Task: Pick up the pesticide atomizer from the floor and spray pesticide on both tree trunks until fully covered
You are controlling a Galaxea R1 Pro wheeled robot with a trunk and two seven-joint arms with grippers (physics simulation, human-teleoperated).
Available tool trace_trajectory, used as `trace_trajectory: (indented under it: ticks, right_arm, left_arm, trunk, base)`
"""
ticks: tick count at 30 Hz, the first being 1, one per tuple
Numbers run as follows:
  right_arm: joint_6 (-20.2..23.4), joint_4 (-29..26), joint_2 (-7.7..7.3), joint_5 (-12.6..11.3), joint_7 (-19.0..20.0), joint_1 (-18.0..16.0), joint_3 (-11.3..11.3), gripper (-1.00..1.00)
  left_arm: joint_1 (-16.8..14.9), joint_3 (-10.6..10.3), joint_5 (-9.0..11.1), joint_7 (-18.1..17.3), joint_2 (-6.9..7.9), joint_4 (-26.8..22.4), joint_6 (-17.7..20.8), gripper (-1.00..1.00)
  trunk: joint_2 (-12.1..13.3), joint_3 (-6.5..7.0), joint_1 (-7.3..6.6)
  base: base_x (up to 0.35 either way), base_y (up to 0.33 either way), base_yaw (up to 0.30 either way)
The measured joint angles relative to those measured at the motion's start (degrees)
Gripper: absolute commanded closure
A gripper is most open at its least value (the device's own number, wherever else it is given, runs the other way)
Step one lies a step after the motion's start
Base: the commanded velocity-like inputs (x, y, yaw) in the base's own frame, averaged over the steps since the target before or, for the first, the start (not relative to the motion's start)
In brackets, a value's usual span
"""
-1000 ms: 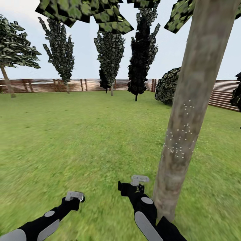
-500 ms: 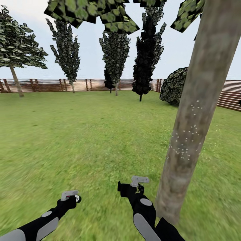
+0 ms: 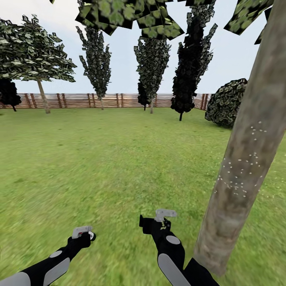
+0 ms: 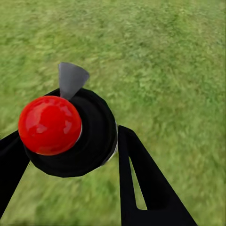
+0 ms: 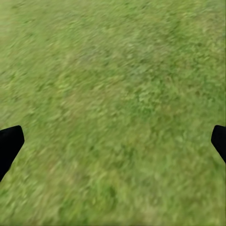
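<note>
Now the left gripper (image 4: pixel 70 155) squeezes its jaws on the atomizer (image 4: pixel 66 129) above the grass (image 3: pixel 119 159). Right gripper (image 5: pixel 113 141) jaws are wide apart, near the speckled trunk (image 3: pixel 242 174).

No readable text, label, number or sign shows on anything here.

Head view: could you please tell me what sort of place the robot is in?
Most likely a fenced garden: a green grass lawn, a brown horizontal-slat wooden fence at its far edge, and a thick mottled grey-brown tree trunk close by.
</note>
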Motion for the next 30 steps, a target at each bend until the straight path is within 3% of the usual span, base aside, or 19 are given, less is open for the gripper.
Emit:
trace_trajectory:
  ticks: [7, 23, 30]
  right_arm:
    - [-0.03, 0.0, -0.1, 0.04, -0.16, 0.01, -0.01, -1.0]
    - [-0.01, 0.0, 0.13, 0.12, -0.25, 0.0, 0.01, -1.0]
    - [-1.47, 0.1, -0.23, 0.83, -0.35, 0.03, -0.09, -1.0]
  left_arm:
    - [0.0, 0.0, 0.0, 0.0, -0.01, 0.0, 0.0, 1.0]
    - [0.0, 0.0, -0.01, 0.08, -0.01, 0.0, 0.0, 1.0]
    - [0.0, 0.0, 0.04, 0.4, -0.07, 0.02, 0.0, 1.0]
  trunk:
    - [-0.01, -0.01, 0.0]
    - [-0.01, -0.01, 0.0]
    - [0.0, -0.01, 0.0]
  base:
    - [0.0, 0.0, 0.056]
    - [0.0, 0.0, 0.265]
    - [0.0, 0.0, 0.082]
